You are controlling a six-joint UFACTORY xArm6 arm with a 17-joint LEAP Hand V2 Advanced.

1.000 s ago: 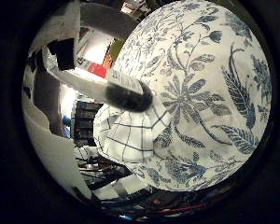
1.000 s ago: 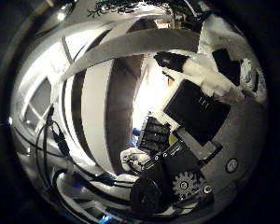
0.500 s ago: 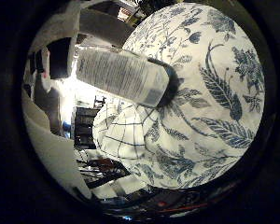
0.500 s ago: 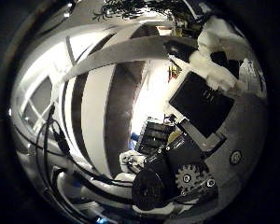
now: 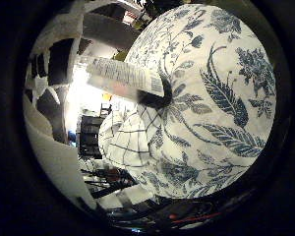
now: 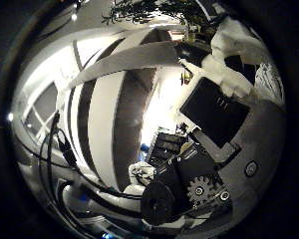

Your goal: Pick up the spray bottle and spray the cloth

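Note:
The spray bottle (image 5: 123,78) is white with a printed label and a dark end. It shows in the little finger side view, reaching from my hand's white parts (image 5: 54,64) toward the table. Its dark end lies over the edge of the checked cloth (image 5: 132,142); whether it touches the cloth or the table I cannot tell. The white cloth with dark grid lines lies crumpled on the blue floral tablecloth (image 5: 221,98). The thumb side view shows my hand's black and white body and a gear (image 6: 199,189), with no bottle.
The floral tablecloth covers a round table that fills much of the little finger side view. Beyond the table's edge are dark shelves or furniture (image 5: 91,137) and bright room light. A plant (image 6: 149,10) hangs in the thumb side view.
The bottle looked thin, then much larger and closer to the palm, and now looks smaller again. The table and cloth have shifted slightly as the camera moved.

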